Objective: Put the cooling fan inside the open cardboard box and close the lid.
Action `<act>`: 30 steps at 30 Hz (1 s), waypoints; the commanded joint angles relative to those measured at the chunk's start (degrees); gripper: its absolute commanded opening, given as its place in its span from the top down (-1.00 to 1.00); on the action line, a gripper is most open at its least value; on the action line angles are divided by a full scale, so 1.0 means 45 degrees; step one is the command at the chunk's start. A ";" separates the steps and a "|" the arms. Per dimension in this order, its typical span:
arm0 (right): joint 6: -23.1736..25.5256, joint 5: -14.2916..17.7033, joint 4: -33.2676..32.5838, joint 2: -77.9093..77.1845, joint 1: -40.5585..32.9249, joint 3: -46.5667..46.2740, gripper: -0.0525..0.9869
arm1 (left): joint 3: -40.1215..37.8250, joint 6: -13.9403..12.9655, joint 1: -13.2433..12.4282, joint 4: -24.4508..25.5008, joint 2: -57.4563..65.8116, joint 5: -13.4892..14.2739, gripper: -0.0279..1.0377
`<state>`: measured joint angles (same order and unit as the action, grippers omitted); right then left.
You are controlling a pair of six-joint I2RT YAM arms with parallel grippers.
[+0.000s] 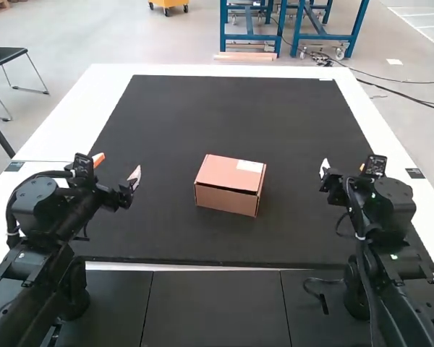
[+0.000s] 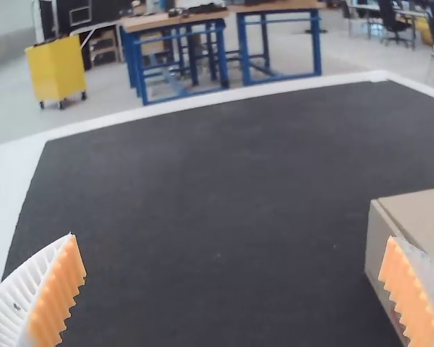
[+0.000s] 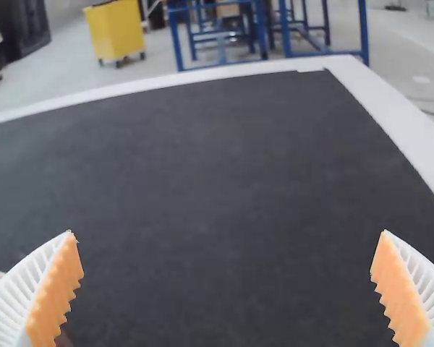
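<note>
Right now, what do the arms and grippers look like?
The black left arm and black right arm have rounded joint housings with black cables alongside. The left gripper and right gripper carry white ribbed tapered fingers with orange sawtooth pads.

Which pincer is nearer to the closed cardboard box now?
Left, but only narrowly. The left pincer hangs open to the left of the cardboard box; the right pincer hangs open to its right, hardly farther.

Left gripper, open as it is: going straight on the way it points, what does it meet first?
Probably the black mat, which lies dead ahead of the left gripper. The closed cardboard box sits just off that line, behind one finger, which might clip its corner; depth is unclear.
</note>
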<state>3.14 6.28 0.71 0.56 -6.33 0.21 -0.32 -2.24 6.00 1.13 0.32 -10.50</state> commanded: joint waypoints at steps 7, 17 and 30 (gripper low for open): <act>-0.0013 0.0205 0.0077 -0.0124 -0.0078 -0.0046 -0.85 | 0.0070 -0.0889 0.0210 -0.0016 -0.0090 0.0088 -0.86; -0.0013 0.0225 0.0077 -0.0124 -0.0078 -0.0046 -0.85 | 0.0070 -0.0889 0.0210 -0.0016 -0.0090 0.0088 -0.86; -0.0013 0.0225 0.0077 -0.0104 -0.0098 -0.0046 -0.85 | 0.0070 -0.0889 0.0210 -0.0016 -0.0090 0.0088 -0.86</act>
<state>3.11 6.28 0.73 0.56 -6.31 0.19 -0.32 -5.61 6.55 1.32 0.32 -10.50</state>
